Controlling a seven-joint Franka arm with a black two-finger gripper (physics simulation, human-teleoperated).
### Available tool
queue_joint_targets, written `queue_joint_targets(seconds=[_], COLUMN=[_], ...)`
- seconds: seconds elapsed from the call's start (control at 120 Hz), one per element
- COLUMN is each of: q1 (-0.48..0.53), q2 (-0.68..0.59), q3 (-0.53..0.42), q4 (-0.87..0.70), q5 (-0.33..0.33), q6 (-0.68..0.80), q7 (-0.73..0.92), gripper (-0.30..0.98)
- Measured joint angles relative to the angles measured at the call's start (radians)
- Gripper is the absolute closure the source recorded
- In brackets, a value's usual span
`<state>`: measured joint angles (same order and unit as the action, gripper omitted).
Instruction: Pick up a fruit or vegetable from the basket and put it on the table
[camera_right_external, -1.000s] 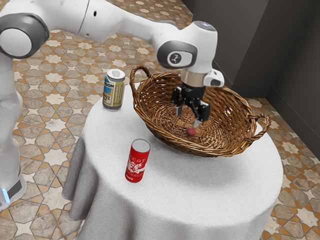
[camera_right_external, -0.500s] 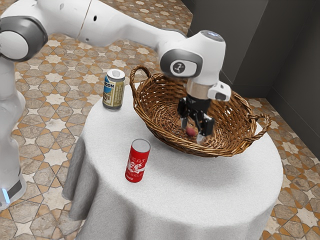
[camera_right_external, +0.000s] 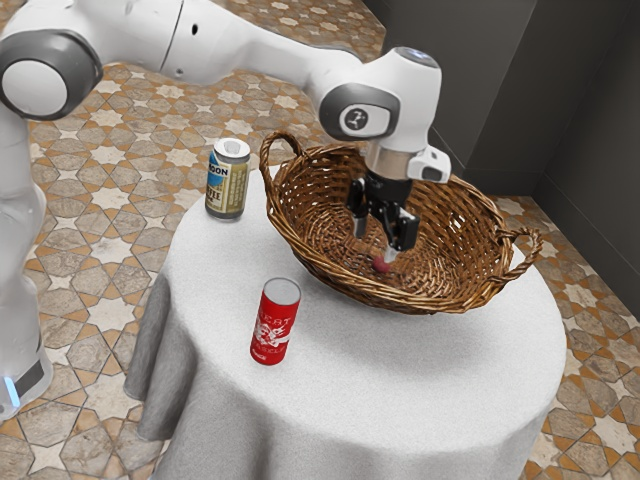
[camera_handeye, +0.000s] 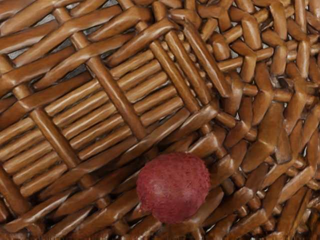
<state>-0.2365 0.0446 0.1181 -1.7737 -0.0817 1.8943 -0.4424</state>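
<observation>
A round, deep-red fruit with a rough, pebbled skin (camera_handeye: 173, 187) rests on the woven wicker of a brown basket (camera_handeye: 107, 92) beneath the tool, its surface catching a soft highlight, as glossy strands cross over a row of slim parallel canes beside it.

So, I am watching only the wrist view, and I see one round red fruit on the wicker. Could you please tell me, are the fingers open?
Observer: Yes, in the exterior view the fingers stand apart.

Operator: Thank you. And outside of the basket, is there any object which I must be careful with?

Observer: Two cans stand upright on the table: a red one and a yellow and blue one.
</observation>
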Motion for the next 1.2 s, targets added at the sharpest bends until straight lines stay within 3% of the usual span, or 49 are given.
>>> queue_joint_targets(seconds=[1.2], q1=[0.013], q2=[0.054], q3=[-0.005], q4=[0.021], q5=[-0.028], q6=[0.001], q7=[0.065], gripper=[0.15])
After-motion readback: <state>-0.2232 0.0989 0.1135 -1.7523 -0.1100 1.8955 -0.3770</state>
